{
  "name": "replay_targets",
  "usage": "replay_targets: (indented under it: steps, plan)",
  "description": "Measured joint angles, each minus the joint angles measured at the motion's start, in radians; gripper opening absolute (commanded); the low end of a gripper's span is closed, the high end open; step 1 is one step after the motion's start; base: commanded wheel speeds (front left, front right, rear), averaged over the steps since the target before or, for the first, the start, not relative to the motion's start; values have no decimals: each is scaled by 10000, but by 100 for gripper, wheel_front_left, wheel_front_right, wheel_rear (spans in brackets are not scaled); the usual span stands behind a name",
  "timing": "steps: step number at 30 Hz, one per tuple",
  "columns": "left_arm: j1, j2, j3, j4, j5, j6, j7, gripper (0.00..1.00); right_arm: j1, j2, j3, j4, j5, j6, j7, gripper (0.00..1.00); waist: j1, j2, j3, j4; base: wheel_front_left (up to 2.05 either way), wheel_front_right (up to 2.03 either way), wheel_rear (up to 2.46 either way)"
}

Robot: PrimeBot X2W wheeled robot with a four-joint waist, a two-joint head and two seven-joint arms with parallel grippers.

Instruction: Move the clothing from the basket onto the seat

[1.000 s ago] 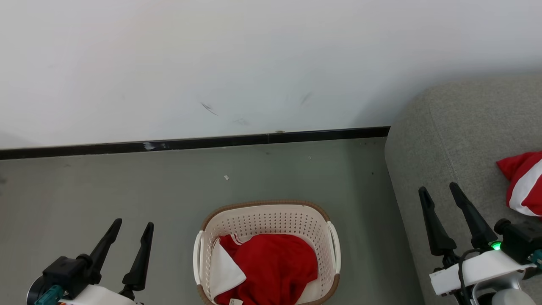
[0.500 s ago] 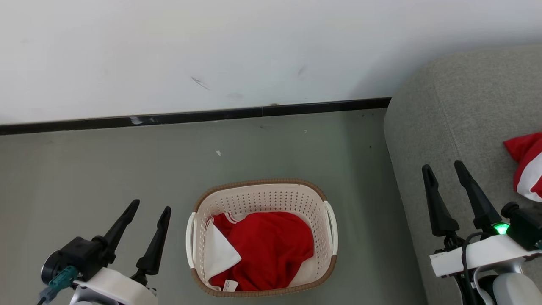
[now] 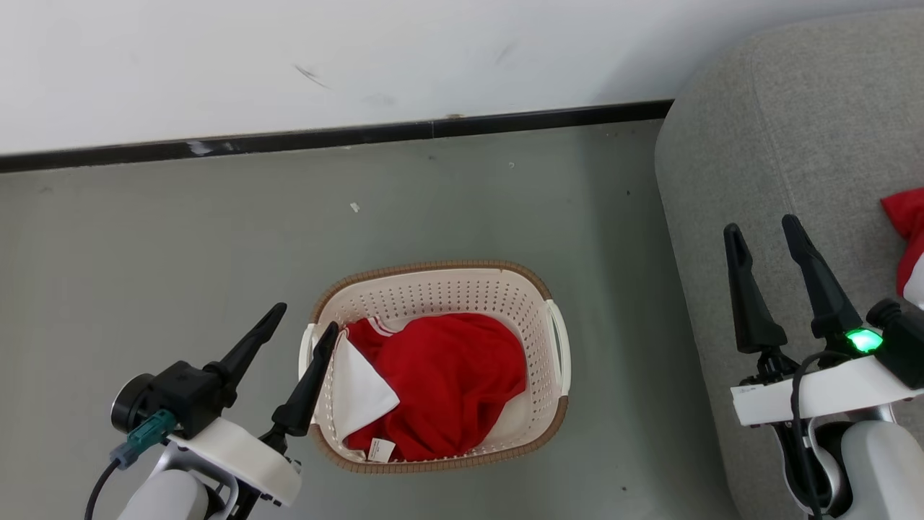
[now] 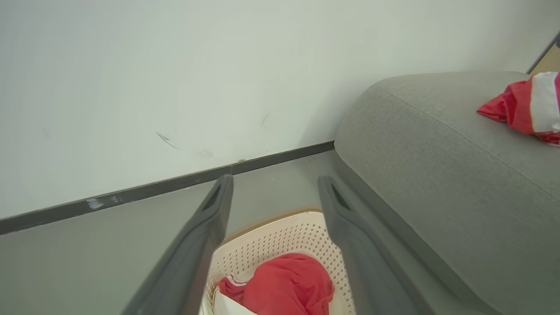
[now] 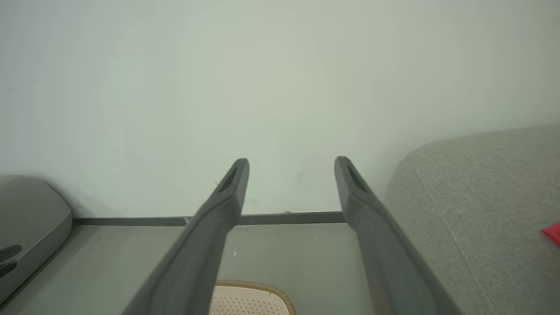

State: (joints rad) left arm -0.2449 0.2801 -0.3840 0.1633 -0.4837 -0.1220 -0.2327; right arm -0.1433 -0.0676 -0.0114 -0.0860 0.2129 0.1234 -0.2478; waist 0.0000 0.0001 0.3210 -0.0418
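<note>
Red clothing [image 3: 440,383] in basket [image 3: 433,266], more cut off on seat [image 3: 794,108] — left claw [image 3: 307,316], right claw [image 3: 759,222] splayed.

Basket [image 3: 433,289]: oval cream plastic, perforated walls, brown woven-look rim, white handle on each side. Upright on the grey floor [image 3: 180,253], left of the seat and apart from it.

Clothing [image 3: 447,383]: bright red fabric crumpled inside the basket, covering most of the bottom and lying below rim level. White panel folded over at its left side, white stripes on a red edge at upper left, small white label at the near edge.

Seat [image 3: 794,144]: big grey-green upholstered cushion with a rounded corner and a stitched seam.

Second garment [image 3: 911,231]: red with white, bunched on top of the seat, partly cut off by the frame edge.
</note>
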Motion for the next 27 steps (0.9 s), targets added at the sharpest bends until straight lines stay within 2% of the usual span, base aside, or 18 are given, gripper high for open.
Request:
replay_targets:
  steps: [19,27]
  plan:
    - [-1560,35,-1793,681,82,-50,886,100,-859,167,-6,-671,-167,0,-73,100,0,0,1720,-421,0,0,0]
    - [-2220,167,-2230,1081,-13,-50,1095,100,-924,203,-12,-959,-192,0,-73,100,0,0,2466,-722,0,0,0]
